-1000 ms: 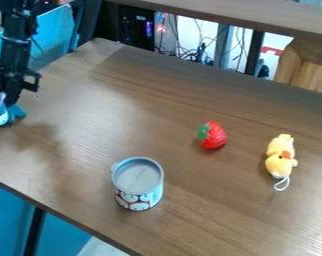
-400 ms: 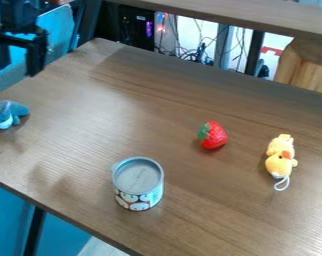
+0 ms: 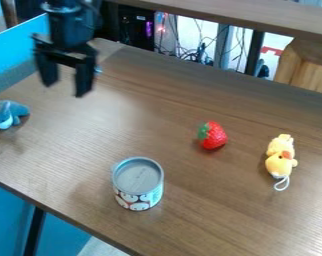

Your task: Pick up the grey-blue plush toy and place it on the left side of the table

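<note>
My gripper [image 3: 65,90] hangs open over the table's upper left part, with nothing between its fingers. Below and to its left, a blue plush toy [image 3: 8,114] lies near the table's left edge; it is the thing nearest the gripper. A grey-lidded can [image 3: 137,184] with a printed side stands upright at the lower middle. Right of centre is a red strawberry [image 3: 213,135] with a green leafy top. Farther right lies a yellow plush toy [image 3: 281,157] with a white loop at its lower end.
The brown wooden table [image 3: 150,130] has its front edge running from the left down to the bottom. Behind it are a second wooden surface [image 3: 257,20], loose cables and a dark computer case [image 3: 135,27]. A blue panel [image 3: 17,50] stands at the upper left.
The gripper let go of the blue plush toy, rose off it and moved right. The toy stays at the left edge. The can, strawberry and yellow toy have not moved.
</note>
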Tool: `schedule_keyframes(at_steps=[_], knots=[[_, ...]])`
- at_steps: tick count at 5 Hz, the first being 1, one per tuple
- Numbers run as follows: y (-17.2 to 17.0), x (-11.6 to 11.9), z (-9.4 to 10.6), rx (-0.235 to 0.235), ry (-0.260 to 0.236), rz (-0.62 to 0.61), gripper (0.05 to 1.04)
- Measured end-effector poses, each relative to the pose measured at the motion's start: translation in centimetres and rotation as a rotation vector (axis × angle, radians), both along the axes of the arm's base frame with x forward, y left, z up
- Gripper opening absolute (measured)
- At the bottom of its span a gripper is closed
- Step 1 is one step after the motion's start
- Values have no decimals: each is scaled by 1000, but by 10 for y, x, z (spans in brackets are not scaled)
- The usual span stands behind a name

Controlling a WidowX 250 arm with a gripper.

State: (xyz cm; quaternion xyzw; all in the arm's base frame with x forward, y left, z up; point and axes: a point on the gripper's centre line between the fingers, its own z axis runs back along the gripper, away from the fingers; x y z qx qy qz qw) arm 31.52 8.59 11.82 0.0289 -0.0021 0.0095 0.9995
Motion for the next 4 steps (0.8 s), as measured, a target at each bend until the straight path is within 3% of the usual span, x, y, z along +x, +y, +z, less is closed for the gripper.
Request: schedule_keyframes(at_steps=[2,4], knots=[[-80,0,-5,18,-48,-143,1006],[-99,3,-15,19,-33,-127,1005]])
